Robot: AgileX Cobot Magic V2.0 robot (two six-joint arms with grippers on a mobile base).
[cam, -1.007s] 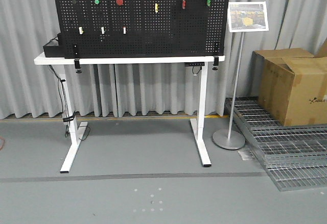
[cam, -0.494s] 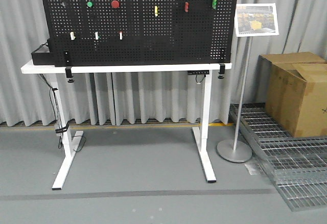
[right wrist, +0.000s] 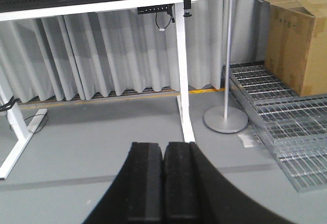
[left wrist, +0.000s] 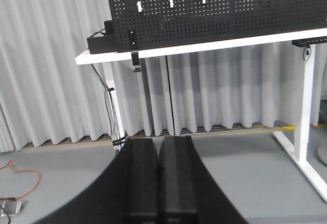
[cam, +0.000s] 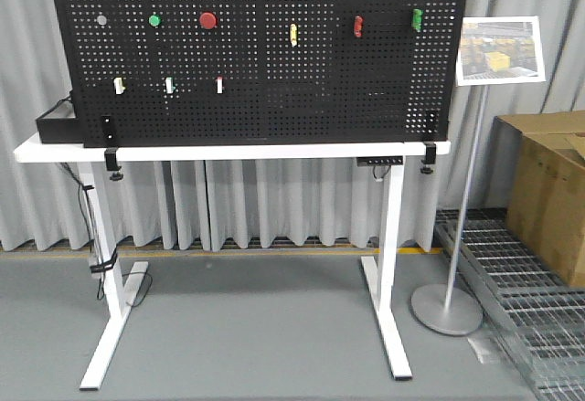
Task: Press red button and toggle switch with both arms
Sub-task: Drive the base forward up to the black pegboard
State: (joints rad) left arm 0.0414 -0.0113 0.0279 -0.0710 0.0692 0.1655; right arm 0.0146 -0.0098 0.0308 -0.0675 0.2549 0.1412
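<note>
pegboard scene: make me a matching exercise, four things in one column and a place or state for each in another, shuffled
Column one:
1. green button
2. yellow switch
3. cardboard box
4. left gripper

Column two:
A. far right, beyond the sign stand
B. jaws shut, nothing held
C. upper left of the pegboard
D. near the pegboard's top middle

Pairs: 1-C, 2-D, 3-A, 4-B
</note>
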